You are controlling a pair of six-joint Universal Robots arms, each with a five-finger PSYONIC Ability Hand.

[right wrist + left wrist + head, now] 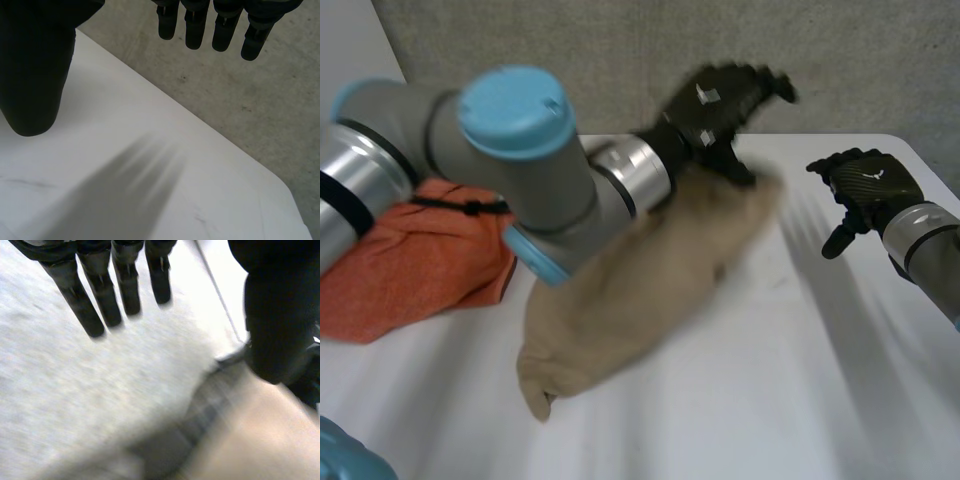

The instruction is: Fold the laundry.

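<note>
left arm (520, 150) above white table (800, 400), grey wall (620, 50) behind; left hand (715, 105) and right hand (865, 190) fingers released.

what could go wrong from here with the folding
1. The tan cloth lies bunched in a lump, so folding it now would likely trap creases.
2. The left hand is open at the cloth's far end, near the back edge of the table; a push could slide it off.
3. The right hand hovers open beside the cloth, so nothing pins it.
</note>
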